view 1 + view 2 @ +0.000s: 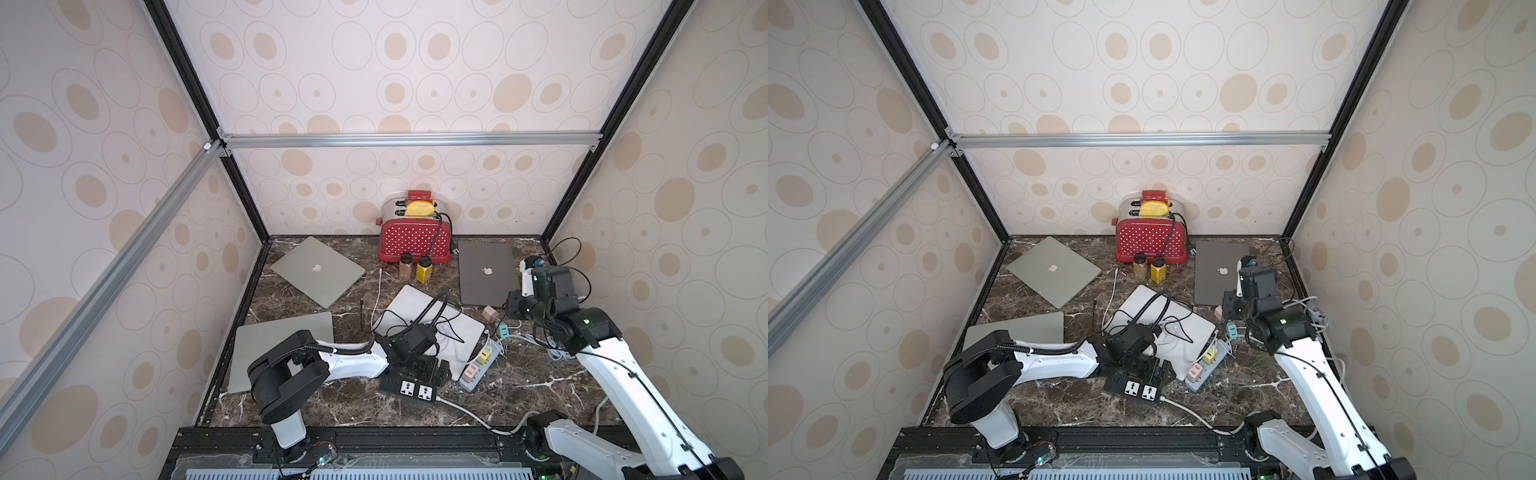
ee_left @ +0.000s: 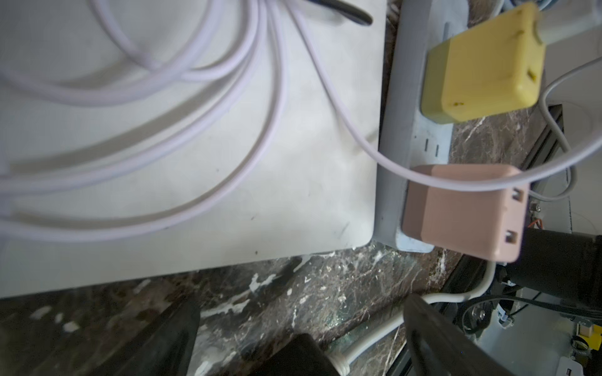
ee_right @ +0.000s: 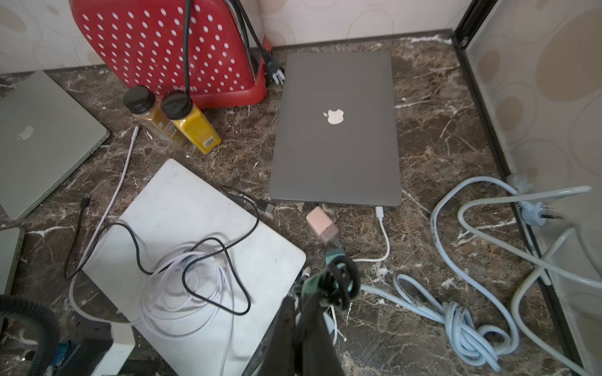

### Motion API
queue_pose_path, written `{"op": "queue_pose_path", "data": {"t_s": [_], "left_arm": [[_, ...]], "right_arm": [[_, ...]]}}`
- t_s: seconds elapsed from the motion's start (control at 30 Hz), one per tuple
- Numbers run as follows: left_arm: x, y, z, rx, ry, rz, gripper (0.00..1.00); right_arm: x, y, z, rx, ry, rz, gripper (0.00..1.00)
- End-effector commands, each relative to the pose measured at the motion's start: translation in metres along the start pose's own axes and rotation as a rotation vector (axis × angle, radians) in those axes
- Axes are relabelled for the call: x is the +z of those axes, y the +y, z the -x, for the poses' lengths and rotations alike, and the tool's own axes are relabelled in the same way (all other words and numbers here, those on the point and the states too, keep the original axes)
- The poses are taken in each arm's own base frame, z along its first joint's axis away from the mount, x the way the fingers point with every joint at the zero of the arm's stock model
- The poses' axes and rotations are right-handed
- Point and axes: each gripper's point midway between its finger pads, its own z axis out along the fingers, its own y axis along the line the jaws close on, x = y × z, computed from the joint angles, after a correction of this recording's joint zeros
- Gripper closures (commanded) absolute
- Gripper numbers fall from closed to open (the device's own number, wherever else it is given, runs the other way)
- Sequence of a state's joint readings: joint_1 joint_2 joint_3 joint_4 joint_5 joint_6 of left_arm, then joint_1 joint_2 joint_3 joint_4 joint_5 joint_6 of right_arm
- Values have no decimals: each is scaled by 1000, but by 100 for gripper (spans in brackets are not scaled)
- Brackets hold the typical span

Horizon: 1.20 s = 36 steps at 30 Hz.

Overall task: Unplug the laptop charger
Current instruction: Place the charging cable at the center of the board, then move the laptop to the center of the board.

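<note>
A white charger cable is plugged into the front edge of the dark grey laptop. It runs back toward a teal charger on the table. My right gripper is shut and hovers high above the table. A dark loop at its tips hides whether anything is pinched. My left gripper is open, low over the end of a black power strip, touching nothing.
A grey power strip holds a yellow charger and a pink charger. Another pink charger lies loose. A white laptop carries coiled cables. Red toaster, two bottles, two silver laptops and pale blue cable stand around.
</note>
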<state>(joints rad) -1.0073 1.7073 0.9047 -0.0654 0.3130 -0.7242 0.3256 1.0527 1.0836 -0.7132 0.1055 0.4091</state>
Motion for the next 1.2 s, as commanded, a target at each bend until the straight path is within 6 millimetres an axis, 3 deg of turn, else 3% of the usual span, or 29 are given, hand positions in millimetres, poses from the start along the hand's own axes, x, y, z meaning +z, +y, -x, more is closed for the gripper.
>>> {"op": "queue_pose_path", "data": {"t_s": [0.0,0.33,0.47,0.67,0.87,0.97,1.07,1.17], "left_arm": [[-10,-7,12,30,16,-26,1],[-27,2,40,7,12,-17,1],[-32,11,38,-11,11,-4,1],[-39,32,38,-63,-2,6,1],[-65,53,43,-98,-33,13,1],[-81,67,47,-116,-48,30,1],[-92,76,51,-122,-66,41,1],[-94,78,53,-122,-71,41,1]], "right_arm": [[12,6,5,-6,39,63,100],[60,-40,-9,126,201,28,98],[71,-42,-24,123,286,37,65],[73,-35,-29,130,312,77,47],[47,-9,-16,95,281,180,40],[46,12,-35,85,369,272,39],[57,13,-66,99,463,285,39],[67,22,-75,104,488,316,38]]}}
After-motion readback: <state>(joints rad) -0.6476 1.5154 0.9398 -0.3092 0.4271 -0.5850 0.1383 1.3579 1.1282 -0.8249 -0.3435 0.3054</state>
